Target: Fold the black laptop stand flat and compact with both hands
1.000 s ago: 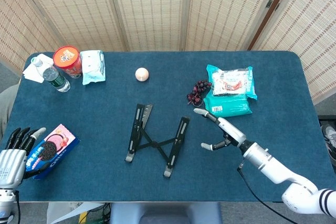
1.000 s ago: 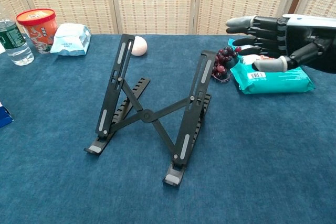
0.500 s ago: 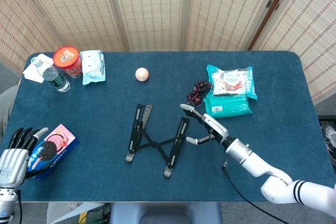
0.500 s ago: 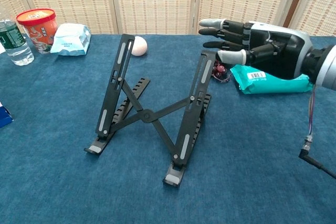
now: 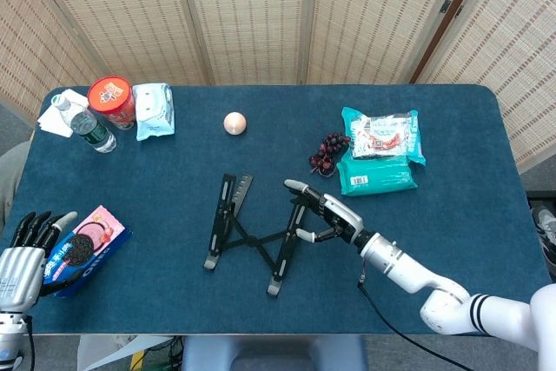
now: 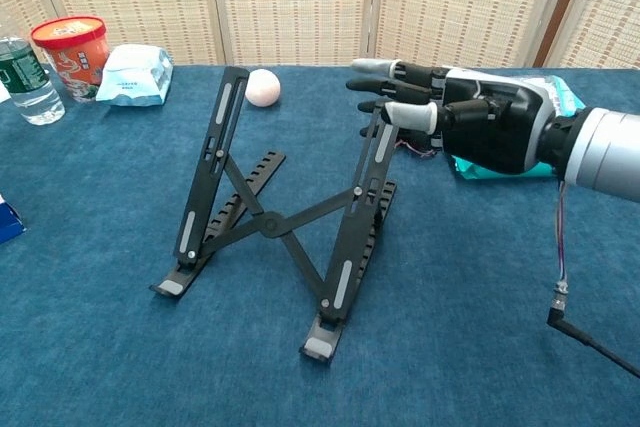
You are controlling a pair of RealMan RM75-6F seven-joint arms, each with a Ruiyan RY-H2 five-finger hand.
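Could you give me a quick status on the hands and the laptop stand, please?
Right hand open, fingers at the stand's right arm top. Left hand open, by the table's near-left edge. Laptop stand unfolded, upright. Nothing in the way.

Right hand (image 5: 326,215) at laptop stand (image 5: 256,234)

A staged robot test setup is showing here: woven folding screens (image 5: 252,15) are closing off a counter (image 5: 486,154) draped in blue cloth, where snack packets (image 5: 382,136), a water bottle (image 5: 87,128) and an instant-noodle cup (image 5: 111,100) are sitting as props.
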